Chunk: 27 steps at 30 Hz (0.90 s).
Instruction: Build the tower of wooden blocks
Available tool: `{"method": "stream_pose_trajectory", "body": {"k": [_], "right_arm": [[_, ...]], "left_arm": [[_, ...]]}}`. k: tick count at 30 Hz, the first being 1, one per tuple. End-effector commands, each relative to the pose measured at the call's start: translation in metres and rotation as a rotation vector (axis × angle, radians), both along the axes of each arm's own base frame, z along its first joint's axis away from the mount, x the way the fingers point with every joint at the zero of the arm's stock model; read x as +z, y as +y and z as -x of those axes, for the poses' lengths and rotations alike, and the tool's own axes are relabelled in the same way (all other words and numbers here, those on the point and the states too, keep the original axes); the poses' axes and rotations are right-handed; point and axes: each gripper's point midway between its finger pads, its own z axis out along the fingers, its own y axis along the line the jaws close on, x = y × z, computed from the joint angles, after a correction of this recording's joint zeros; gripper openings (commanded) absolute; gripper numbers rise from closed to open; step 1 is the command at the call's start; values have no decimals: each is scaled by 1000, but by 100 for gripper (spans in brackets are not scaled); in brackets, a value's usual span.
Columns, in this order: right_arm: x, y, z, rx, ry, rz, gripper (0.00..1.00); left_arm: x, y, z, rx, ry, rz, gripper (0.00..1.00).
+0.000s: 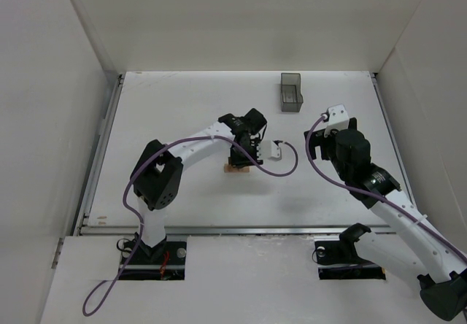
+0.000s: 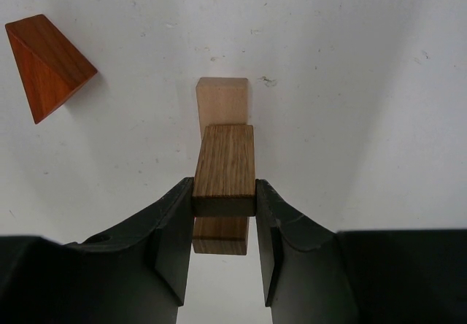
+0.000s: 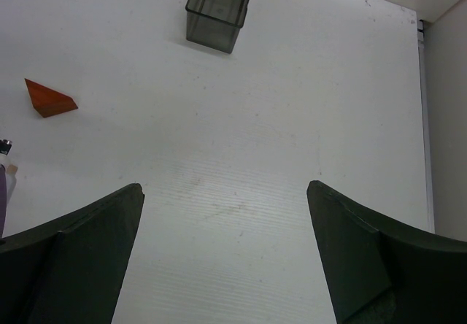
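My left gripper (image 2: 224, 193) is shut on a tan wooden block (image 2: 224, 162), its jaws pressing the block's two long sides. Directly beneath the held block shows the end of another brown block (image 2: 219, 238), and a paler block (image 2: 222, 103) sticks out beyond it on the table. I cannot tell whether the held block touches them. An orange triangular piece (image 2: 45, 60) lies apart to the upper left, also visible as the orange piece (image 3: 49, 98) in the right wrist view. My right gripper (image 3: 225, 187) hangs open over bare table, holding nothing.
A translucent dark grey bin (image 1: 292, 92) stands at the back of the table, right of centre, seen as the bin (image 3: 219, 10) ahead of the right gripper. White walls enclose the table on three sides. The left arm's cable (image 1: 281, 165) loops beside the blocks.
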Motion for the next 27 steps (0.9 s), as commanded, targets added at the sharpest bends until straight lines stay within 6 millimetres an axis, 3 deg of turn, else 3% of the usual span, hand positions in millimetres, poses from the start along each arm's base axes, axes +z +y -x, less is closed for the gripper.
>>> {"method": "stream_pose_trajectory", "body": {"k": [1,27], "right_arm": [[11,2,-3,5,-40,-24,99],[7,2,-3,5,-32,-20,99]], "left_arm": [[1,-3,2,-23,-13,-9,0],[5,-7,-2,-35,-42,-10,0]]}}
